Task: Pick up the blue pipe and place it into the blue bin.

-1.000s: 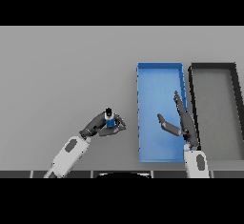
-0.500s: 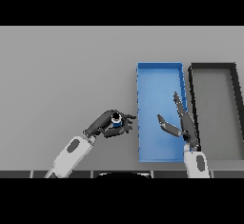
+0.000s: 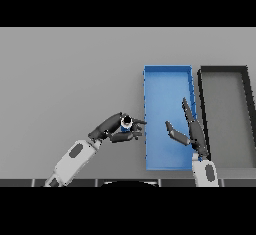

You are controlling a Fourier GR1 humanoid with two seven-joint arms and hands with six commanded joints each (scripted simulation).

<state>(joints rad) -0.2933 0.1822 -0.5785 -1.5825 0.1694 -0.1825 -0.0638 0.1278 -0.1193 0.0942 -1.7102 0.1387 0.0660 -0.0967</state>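
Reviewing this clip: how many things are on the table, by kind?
Bins: 2, the blue bin and the black bin
Pipes: 1, the blue pipe, held in the left hand
Total: 3

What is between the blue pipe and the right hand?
In the head view, only the blue bin's left wall and bare floor lie between the blue pipe and the right hand.

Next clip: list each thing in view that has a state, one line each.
blue pipe: held in the left hand, off the table, just left of the blue bin.
blue bin: holds nothing.
black bin: holds nothing.
left hand: curled round the pipe.
right hand: open, over the blue bin.
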